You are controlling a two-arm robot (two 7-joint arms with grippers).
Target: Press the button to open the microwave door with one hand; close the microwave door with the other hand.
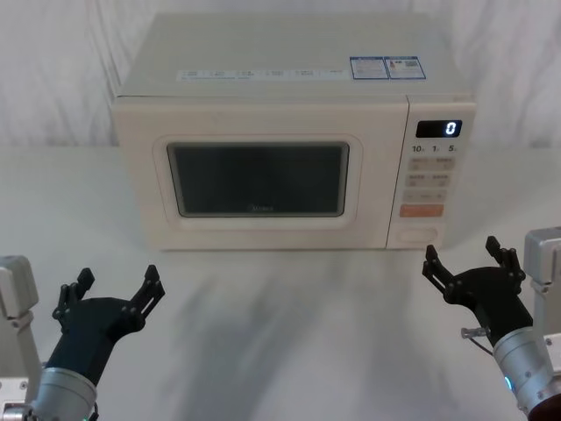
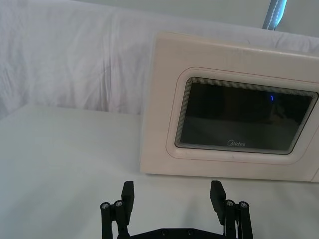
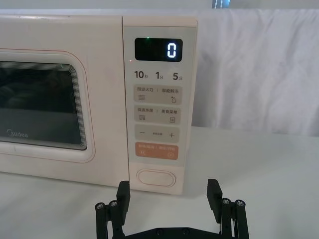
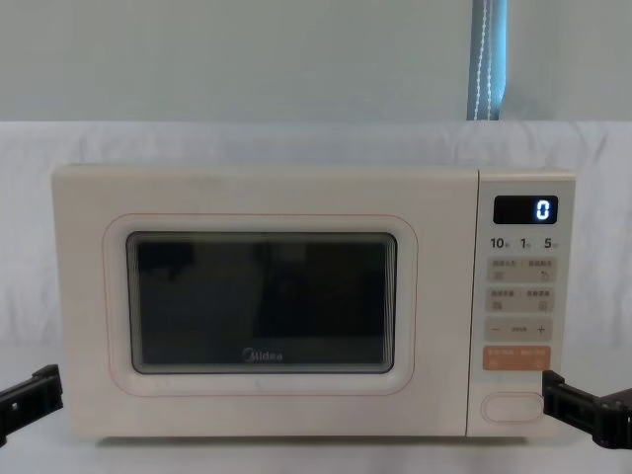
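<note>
The smooth cream microwave door [image 1: 259, 180], with its dark rounded window, sits shut at 12 o'clock on the white table [image 1: 280, 316]. The oval button [image 1: 419, 234] lies at the panel's foot. The left hand [image 1: 112, 292] at 7 o'clock and the right hand [image 1: 465, 260] at 4 o'clock both gape wide, touching nothing

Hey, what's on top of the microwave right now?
Printed labels lie flat along the front edge of the microwave's top, including two blue-and-white stickers. Their text is unreadable. Nothing stands on it.
</note>
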